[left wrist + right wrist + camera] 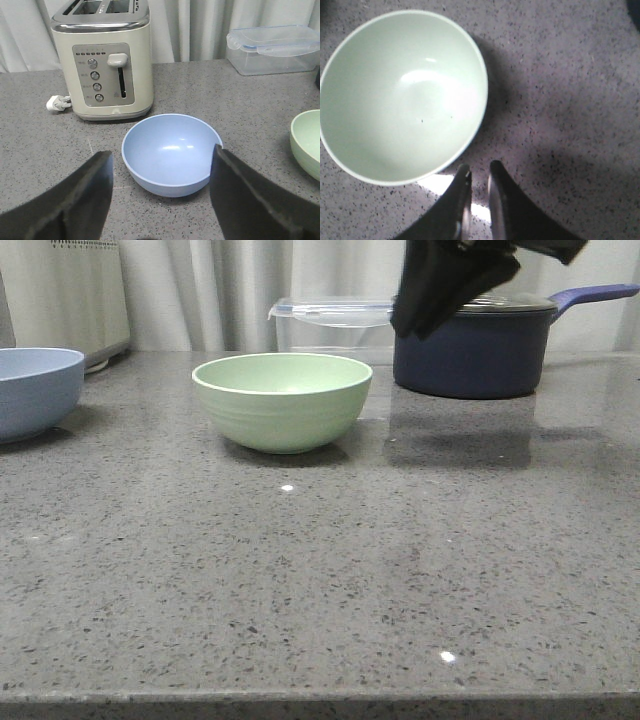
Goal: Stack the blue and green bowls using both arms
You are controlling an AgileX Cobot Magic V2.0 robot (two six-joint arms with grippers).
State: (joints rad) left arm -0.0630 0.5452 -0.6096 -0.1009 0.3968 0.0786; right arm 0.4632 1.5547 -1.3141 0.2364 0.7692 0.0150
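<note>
From the front, the near part of the grey speckled counter (330,610) is bare. Going further, the green bowl (282,400) stands upright near the middle, and the blue bowl (35,390) stands at about 9 o'clock from it, well apart and partly cut by the picture edge. Both are empty and rest on the counter, so I judge that the stacking is not yet begun.

The left gripper (161,185) hovers before the blue bowl with its fingers (90,195) part open, narrower than the bowl, and it holds nothing. It is still well above and back from the bowl. The right gripper (477,192) hangs above the counter just beside the green bowl's rim; its fingers are almost closed, with only a thin gap, and hold nothing. In the front view it is the black shape (450,280) at about 2 o'clock from the green bowl.

The blue bowl is matte pale blue with smooth sides. The green bowl is pale mint with faint ridges outside and a lighter rim.

Far behind stand a cream toaster (102,60), a clear lidded box (330,325) and a navy saucepan (475,355), before a curtain.
</note>
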